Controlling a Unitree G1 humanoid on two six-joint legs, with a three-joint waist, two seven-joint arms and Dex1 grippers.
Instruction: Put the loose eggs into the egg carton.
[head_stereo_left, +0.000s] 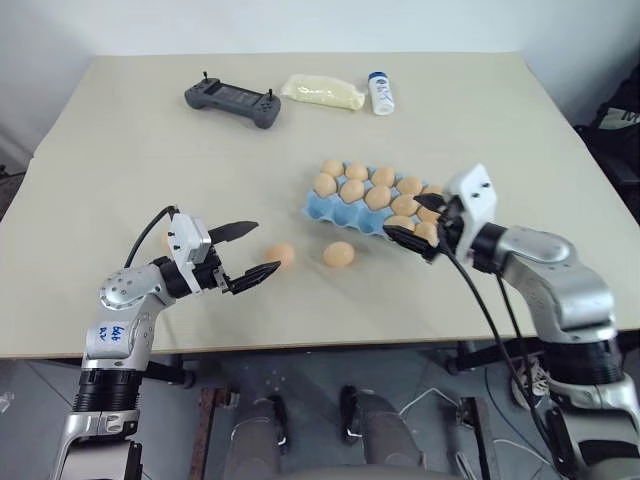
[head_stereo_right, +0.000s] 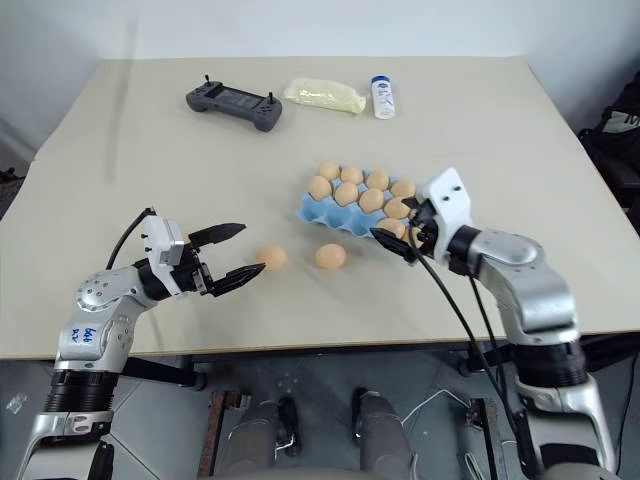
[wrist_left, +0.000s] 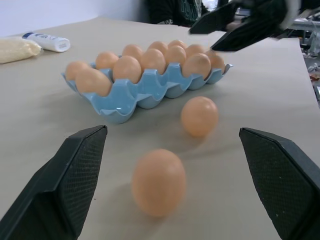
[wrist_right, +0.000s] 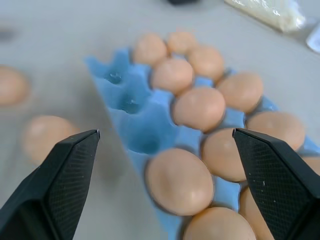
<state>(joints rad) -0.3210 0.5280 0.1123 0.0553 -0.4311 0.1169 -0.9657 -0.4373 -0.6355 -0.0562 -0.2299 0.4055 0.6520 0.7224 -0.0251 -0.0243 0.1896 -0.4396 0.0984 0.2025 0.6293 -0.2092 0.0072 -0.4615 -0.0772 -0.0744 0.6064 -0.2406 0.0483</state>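
Two loose eggs (head_stereo_left: 281, 255) (head_stereo_left: 339, 254) lying on the table (head_stereo_left: 120, 140), just beside the near edge of the egg carton (head_stereo_left: 322, 209). Blue carton sitting mid-table, mostly filled, three pockets empty along its near row. Left gripper (head_stereo_left: 247, 251) spread wide and empty, fingers reaching towards the nearer egg. Right gripper (head_stereo_left: 417, 236) also spread, hovering over the carton's right end, nothing pinched. Far back: a grey controller (head_stereo_left: 232, 101), a pale yellow packet (head_stereo_left: 322, 92), a small white bottle (head_stereo_left: 380, 92).
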